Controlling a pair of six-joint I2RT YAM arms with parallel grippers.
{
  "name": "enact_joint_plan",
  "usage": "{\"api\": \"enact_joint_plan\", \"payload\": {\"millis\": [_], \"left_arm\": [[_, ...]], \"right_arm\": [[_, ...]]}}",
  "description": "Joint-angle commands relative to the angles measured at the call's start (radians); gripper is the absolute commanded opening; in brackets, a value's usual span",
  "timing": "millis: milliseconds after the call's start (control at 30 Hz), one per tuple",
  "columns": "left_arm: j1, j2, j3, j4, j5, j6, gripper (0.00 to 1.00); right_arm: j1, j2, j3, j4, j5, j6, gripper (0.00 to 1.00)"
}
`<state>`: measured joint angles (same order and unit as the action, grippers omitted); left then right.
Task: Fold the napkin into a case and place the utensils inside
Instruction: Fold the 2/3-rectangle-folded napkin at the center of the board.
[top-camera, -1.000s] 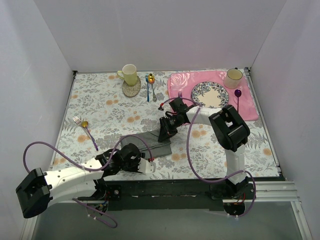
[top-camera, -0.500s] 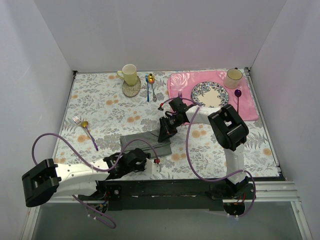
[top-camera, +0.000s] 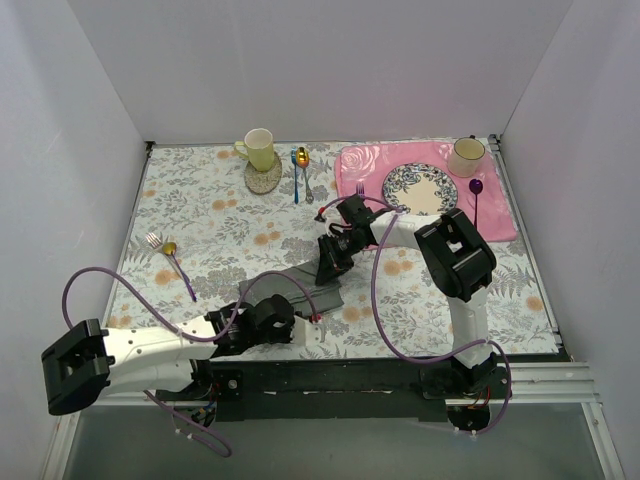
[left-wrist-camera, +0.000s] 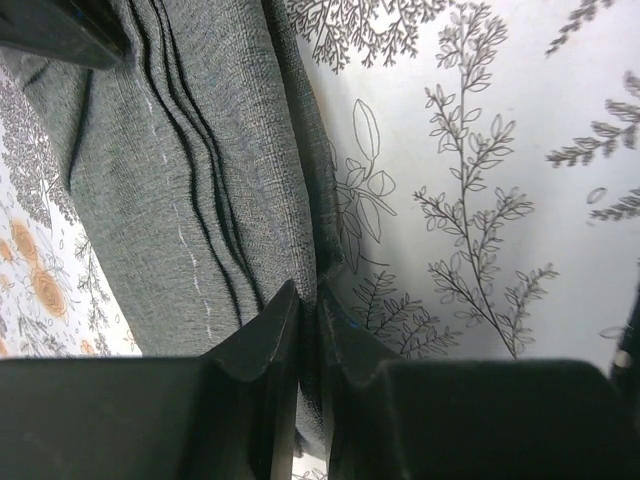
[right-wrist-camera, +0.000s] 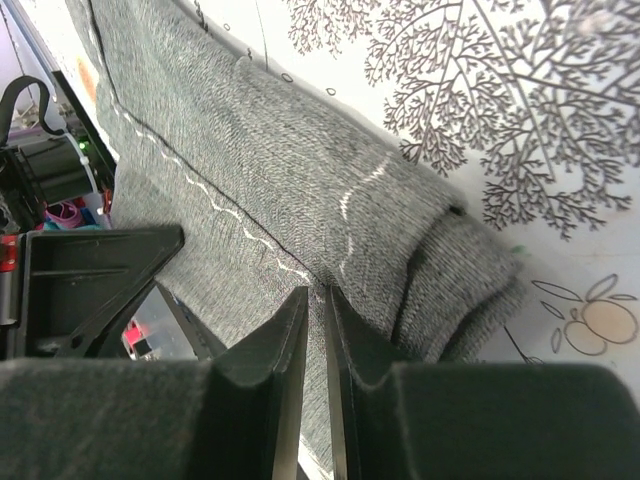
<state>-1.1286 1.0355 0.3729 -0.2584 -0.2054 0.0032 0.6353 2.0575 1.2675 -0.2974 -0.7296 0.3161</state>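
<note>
The napkin (top-camera: 305, 278) is laid in a folded strip on the flowered tablecloth (top-camera: 220, 205), and both grippers are set on it. At the napkin's near edge, the left gripper (left-wrist-camera: 308, 300) is brought low. Its jaws are pressed almost together, and a raised ridge of the grey cloth is pinched between them. Dark creases are seen running along the cloth away from that pinch. At the napkin's far right corner, the right gripper (right-wrist-camera: 314, 305) is lowered onto the fabric. Its jaws are drawn to a narrow slit and a layer of the cloth is clamped in it. A rolled, thicker fold is seen just beside that grip, toward the napkin's edge.

The silver fork (top-camera: 153, 240) and the small spoon (top-camera: 176, 262) are left on the tablecloth well to the left of the napkin. The two are close together, the spoon's bowl just beside the fork's head, and neither is touched by a gripper.

Beyond the napkin, toward the back wall, a yellow cup (top-camera: 260, 148) is stood on a round coaster (top-camera: 264, 180), and a blue-handled spoon (top-camera: 297, 172) is laid just right of it. Farther right of the napkin and behind it, a pink placemat (top-camera: 500, 218) is spread. A patterned plate (top-camera: 420, 189), a second cup (top-camera: 466, 155) and a purple spoon (top-camera: 477, 200) are set on it.
</note>
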Motion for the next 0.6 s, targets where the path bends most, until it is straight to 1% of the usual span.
{"api": "enact_joint_plan", "payload": {"millis": [0,33,67,100,133,200,233,267,367,433,467,500,533,567], "left_arm": [[0.024,-0.048,0.06,-0.151,0.119,-0.08,0.08],[0.044,-0.045,0.069,-0.165,0.132,-0.098,0.07],[0.058,-0.034,0.076,-0.173,0.147,-0.107,0.04],[0.078,-0.026,0.102,-0.18,0.191,-0.115,0.03],[0.125,-0.016,0.118,-0.205,0.234,-0.129,0.03],[0.182,0.014,0.167,-0.225,0.289,-0.137,0.02],[0.237,0.023,0.187,-0.251,0.352,-0.134,0.02],[0.263,0.035,0.201,-0.263,0.375,-0.125,0.02],[0.346,0.073,0.242,-0.306,0.471,-0.088,0.13],[0.377,0.087,0.25,-0.305,0.492,-0.086,0.21],[0.385,0.092,0.253,-0.306,0.498,-0.082,0.24],[0.386,0.095,0.253,-0.306,0.5,-0.078,0.27],[0.386,0.101,0.248,-0.291,0.492,-0.08,0.34],[0.386,0.103,0.247,-0.285,0.486,-0.08,0.36]], "right_arm": [[0.004,0.036,0.001,-0.055,0.093,-0.054,0.21],[0.004,0.036,0.0,-0.054,0.094,-0.057,0.21],[0.004,0.035,0.0,-0.055,0.095,-0.057,0.21],[0.004,0.035,0.003,-0.057,0.096,-0.06,0.21],[0.004,0.038,0.004,-0.062,0.098,-0.061,0.21],[0.006,0.038,0.006,-0.066,0.101,-0.068,0.21],[0.004,0.038,0.006,-0.069,0.102,-0.068,0.21],[0.006,0.038,0.006,-0.068,0.104,-0.069,0.21],[0.004,0.039,0.007,-0.071,0.104,-0.072,0.2],[0.004,0.039,0.01,-0.072,0.104,-0.072,0.2],[0.004,0.041,0.013,-0.074,0.104,-0.074,0.2],[0.004,0.041,0.013,-0.075,0.105,-0.074,0.2],[0.004,0.039,0.012,-0.075,0.107,-0.074,0.2],[0.006,0.039,0.012,-0.075,0.107,-0.074,0.2]]}}
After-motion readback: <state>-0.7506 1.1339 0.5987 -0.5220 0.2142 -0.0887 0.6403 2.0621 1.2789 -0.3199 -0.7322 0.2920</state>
